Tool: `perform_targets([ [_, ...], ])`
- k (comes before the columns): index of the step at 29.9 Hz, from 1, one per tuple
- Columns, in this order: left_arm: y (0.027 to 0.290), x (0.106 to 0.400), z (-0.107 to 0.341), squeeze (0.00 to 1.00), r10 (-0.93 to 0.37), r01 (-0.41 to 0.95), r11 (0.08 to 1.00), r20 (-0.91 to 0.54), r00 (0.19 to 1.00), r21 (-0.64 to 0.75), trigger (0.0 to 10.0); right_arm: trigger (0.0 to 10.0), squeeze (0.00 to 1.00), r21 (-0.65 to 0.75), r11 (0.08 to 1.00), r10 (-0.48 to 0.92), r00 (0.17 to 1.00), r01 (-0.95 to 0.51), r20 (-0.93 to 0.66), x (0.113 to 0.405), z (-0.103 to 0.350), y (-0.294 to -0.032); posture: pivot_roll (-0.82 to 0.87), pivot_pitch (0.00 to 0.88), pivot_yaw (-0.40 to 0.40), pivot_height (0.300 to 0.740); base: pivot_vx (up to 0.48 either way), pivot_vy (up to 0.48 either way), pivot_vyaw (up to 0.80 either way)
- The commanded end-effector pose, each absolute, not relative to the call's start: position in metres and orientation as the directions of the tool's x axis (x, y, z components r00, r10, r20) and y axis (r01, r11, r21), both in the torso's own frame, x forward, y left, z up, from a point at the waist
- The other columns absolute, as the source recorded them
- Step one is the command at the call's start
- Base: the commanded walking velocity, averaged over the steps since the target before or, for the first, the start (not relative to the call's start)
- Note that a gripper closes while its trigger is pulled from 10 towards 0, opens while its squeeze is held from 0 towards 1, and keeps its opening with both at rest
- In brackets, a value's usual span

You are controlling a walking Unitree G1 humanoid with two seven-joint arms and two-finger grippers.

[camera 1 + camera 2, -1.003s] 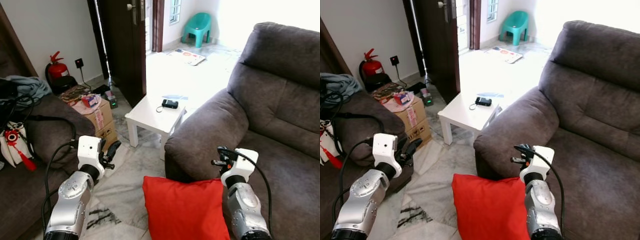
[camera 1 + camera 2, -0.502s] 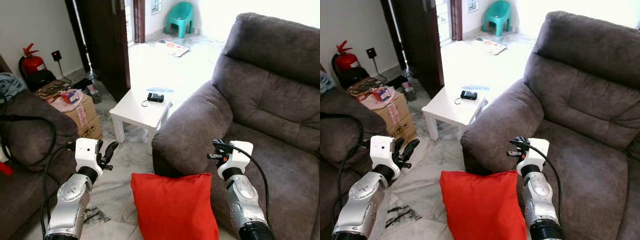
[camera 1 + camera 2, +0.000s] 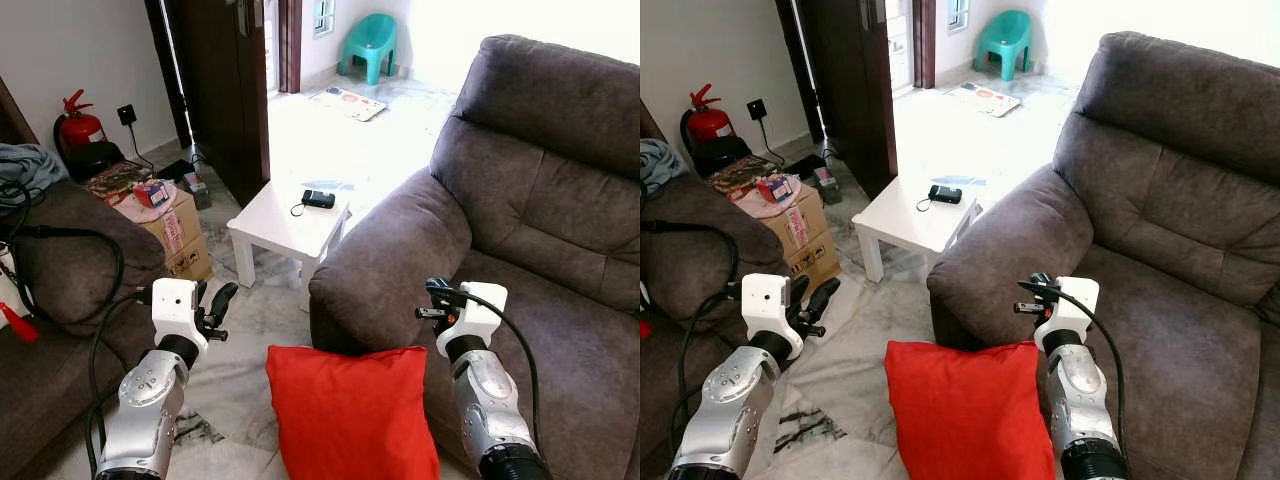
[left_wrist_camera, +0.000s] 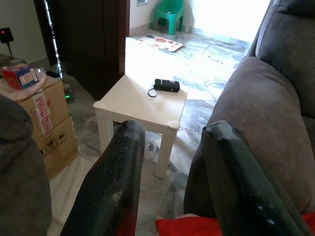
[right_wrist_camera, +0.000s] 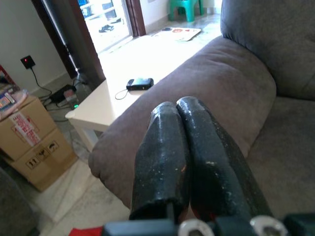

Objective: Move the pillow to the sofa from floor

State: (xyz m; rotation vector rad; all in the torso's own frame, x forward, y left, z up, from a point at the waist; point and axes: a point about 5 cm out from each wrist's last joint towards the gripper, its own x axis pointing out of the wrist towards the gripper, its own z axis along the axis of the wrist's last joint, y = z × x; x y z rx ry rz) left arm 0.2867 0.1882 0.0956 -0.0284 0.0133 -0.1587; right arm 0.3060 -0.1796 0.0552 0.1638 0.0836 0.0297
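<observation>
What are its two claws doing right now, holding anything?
Left gripper: open, holding nothing, raised over the floor.
Right gripper: shut, holding nothing, raised by the sofa arm, beside the pillow.

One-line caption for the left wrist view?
Open left gripper faces a white side table and sofa armrest, red pillow below.
</observation>
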Motion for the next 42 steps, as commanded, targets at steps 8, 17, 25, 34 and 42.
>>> perform_targets([
  [8,0.1892,0.2844,0.0940,0.00,-0.133,0.133,0.990,-0.002,0.991,-0.049,10.0,10.0,0.00,0.158,0.987,0.032,0.996,-0.018,-0.088,0.3062,0.0547,-0.1837,0.12,0.000,-0.088,0.740,-0.322,0.000,0.00],
  [17,0.1893,0.2840,0.0921,0.00,-0.118,0.118,0.992,-0.009,0.993,-0.035,10.0,10.0,0.00,0.149,0.988,0.040,0.995,-0.026,-0.094,0.3060,0.0545,-0.1829,0.12,0.000,-0.097,0.740,-0.128,0.000,0.00],
  [25,0.1931,0.2815,0.0922,0.00,-0.097,0.097,0.995,0.000,0.995,-0.033,10.0,10.0,0.00,0.151,0.988,0.049,0.994,-0.034,-0.097,0.3064,0.0544,-0.1808,0.12,0.000,-0.102,0.740,0.000,0.000,0.00],
  [34,0.1934,0.2821,0.0920,0.00,-0.098,0.097,0.995,-0.006,0.995,-0.038,10.0,10.0,0.00,0.157,0.987,0.057,0.994,-0.043,-0.088,0.3078,0.0560,-0.1773,0.12,0.000,-0.103,0.740,0.000,0.000,0.00],
  [42,0.1925,0.2823,0.0910,0.00,-0.097,0.097,0.994,-0.010,0.995,-0.042,10.0,10.0,0.00,0.162,0.985,0.077,0.991,-0.059,-0.108,0.3082,0.0544,-0.1742,0.12,0.000,-0.105,0.740,0.000,0.000,-0.29],
])
